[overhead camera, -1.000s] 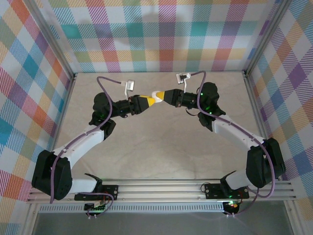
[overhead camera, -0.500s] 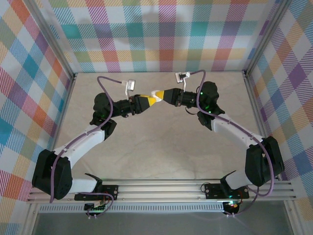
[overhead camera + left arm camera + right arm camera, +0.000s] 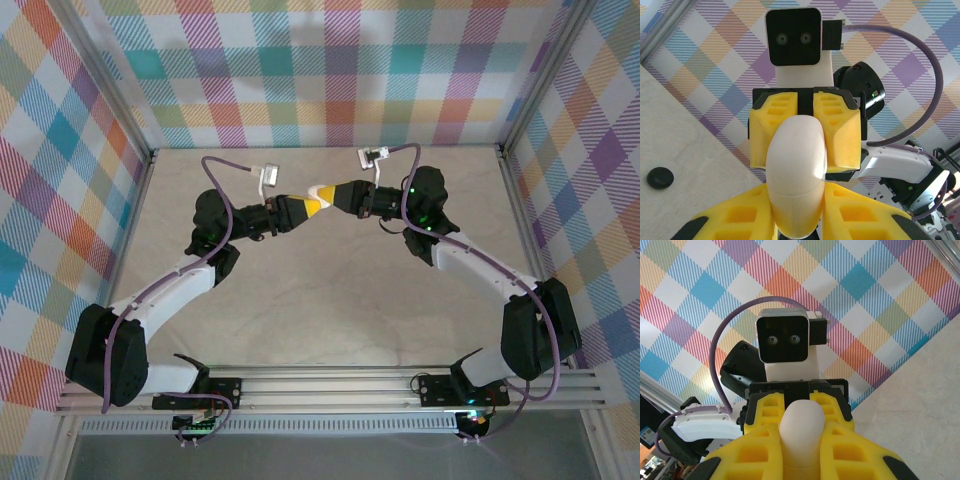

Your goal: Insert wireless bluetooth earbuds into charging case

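Mid-air, the left pincer (image 3: pixel 302 207) and right pincer (image 3: pixel 336 196) were each clamped on the white charging case (image 3: pixel 320 191), above the surface (image 3: pixel 300 300). One uneven tug and that smooth shell could have squirted free and dropped. A small black piece (image 3: pixel 660 177), maybe an earbud, lay on the surface.

Readable text: none, in the top view or either wrist view.
White case (image 3: pixel 796 175): plain shell, no lettering legible.
Black camera block (image 3: pixel 792 36), above the white case: no marking legible.
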`<act>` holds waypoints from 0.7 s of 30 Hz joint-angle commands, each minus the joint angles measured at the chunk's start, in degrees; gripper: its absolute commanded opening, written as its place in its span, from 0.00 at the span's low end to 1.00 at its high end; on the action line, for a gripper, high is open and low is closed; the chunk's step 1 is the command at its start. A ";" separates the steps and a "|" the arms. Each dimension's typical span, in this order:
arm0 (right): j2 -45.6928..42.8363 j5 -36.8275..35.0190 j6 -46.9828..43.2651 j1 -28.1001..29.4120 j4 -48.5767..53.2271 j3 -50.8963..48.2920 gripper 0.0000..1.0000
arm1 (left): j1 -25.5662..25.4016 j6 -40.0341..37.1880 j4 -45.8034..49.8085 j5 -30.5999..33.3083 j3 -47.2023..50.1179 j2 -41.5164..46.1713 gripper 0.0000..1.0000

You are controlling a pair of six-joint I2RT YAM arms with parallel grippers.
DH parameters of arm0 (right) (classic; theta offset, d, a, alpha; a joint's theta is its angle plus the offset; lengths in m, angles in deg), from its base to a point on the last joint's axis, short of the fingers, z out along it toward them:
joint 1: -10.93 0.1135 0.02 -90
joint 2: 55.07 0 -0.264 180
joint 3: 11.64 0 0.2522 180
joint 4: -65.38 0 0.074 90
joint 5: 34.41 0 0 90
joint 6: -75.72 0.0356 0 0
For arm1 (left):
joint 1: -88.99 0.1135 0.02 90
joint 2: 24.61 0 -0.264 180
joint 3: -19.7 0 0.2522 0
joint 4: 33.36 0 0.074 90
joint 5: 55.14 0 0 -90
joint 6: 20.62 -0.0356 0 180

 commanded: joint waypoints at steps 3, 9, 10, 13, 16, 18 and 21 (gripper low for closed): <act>-1.88 0.79 -4.06 0.91 1.75 -1.41 0.00 | -0.80 -1.41 -1.51 0.02 -2.58 1.35 0.31; -1.80 0.49 -3.43 1.00 0.62 -1.48 0.00 | -0.80 0.35 -3.39 -0.90 -3.22 0.47 0.32; -1.75 0.31 -3.48 0.97 0.59 -1.48 0.00 | -0.88 0.49 -3.64 -1.06 -3.20 0.46 0.30; -1.62 -0.06 -3.50 1.00 0.63 -1.28 0.00 | -0.88 -0.13 -2.71 -1.51 -3.08 0.91 0.21; -1.81 -0.69 -3.79 1.00 1.59 -0.91 0.00 | -0.87 -4.44 3.08 -1.26 -2.90 2.70 0.11; -2.39 -1.71 -4.83 1.00 4.02 -0.50 0.13 | -0.88 -9.68 9.81 -0.92 -3.12 4.43 0.07; -4.38 -2.81 -10.42 1.00 13.66 1.47 0.35 | -0.97 -23.48 27.24 0.58 -5.46 7.44 0.00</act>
